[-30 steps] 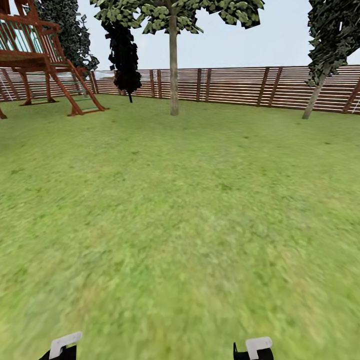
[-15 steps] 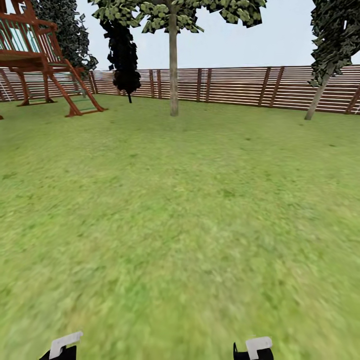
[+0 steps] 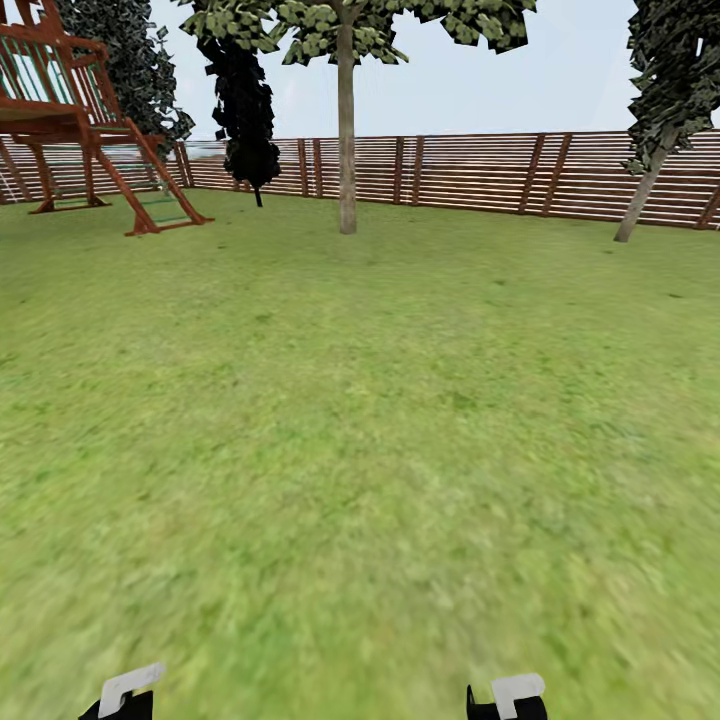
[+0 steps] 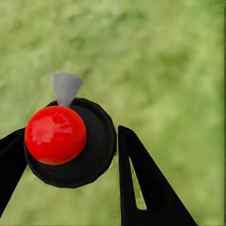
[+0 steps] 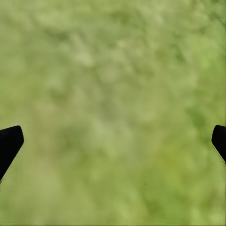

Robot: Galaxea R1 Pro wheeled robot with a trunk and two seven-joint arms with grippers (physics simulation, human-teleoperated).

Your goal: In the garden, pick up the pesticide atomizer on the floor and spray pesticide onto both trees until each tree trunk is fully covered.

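Observation:
The pesticide atomizer point(image 4: 55, 134) has a red round cap, a black body and a grey nozzle, and it hangs over blurred green grass. My left gripper point(image 4: 66, 141) is shut on it, one black finger on each side of the body. My right gripper point(image 5: 113, 136) is open over bare grass with nothing between its fingers. Far across the lawn, a tree with a leaning grey-brown trunk point(image 3: 640, 205) and dark foliage stands at the right by the fence. A straight pale-trunked tree point(image 3: 346, 150) stands mid-lawn. White parts of both arms show at the head view's lower edge.
A brown slat fence point(image 3: 470, 175) rings the back of the garden. A red-brown wooden play frame with a ladder point(image 3: 90, 130) stands at the far left. A slim dark-leaved tree point(image 3: 245, 110) stands by the fence. Open grass point(image 3: 360, 420) lies ahead.
The whole head view has shifted a little: the play frame has slid left and the right tree slightly right, so the camera has moved. Both arms keep their place in the picture.

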